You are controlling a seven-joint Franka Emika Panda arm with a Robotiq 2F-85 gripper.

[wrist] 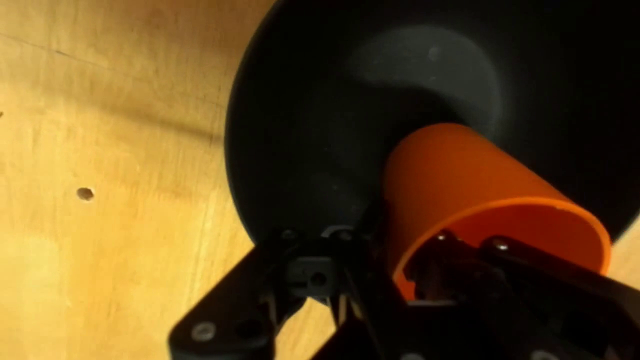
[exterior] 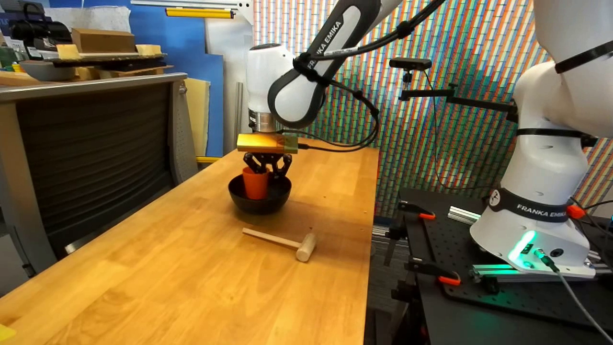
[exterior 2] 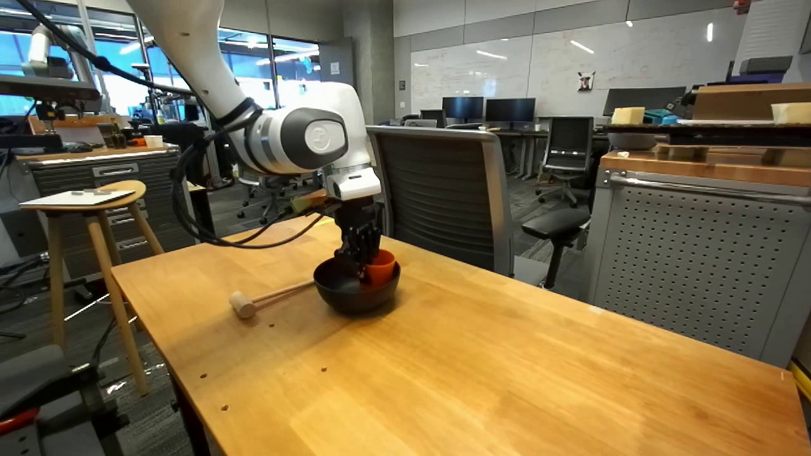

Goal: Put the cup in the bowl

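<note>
The orange-red cup (exterior: 255, 186) stands inside the black bowl (exterior: 261, 206), off its middle and leaning a little. Both also show in the other exterior picture, the cup (exterior 2: 382, 267) and the bowl (exterior 2: 355, 304). In the wrist view the cup (wrist: 445, 175) leans towards the bowl's (wrist: 300, 125) lower right wall, with its mouth towards the camera. My gripper (exterior: 269, 173) straddles the cup's wall, one finger inside the mouth and one outside, over the bowl. In the wrist view the gripper (wrist: 397, 257) looks shut on that wall; its fingertips are partly hidden in shadow.
A wooden mallet (exterior: 282, 242) lies on the wooden table (exterior: 201, 278) close beside the bowl; its head shows in an exterior view (exterior 2: 243, 304). An office chair (exterior 2: 440, 196) stands against the table's edge. A cable (exterior: 354, 147) hangs in a loop from the arm.
</note>
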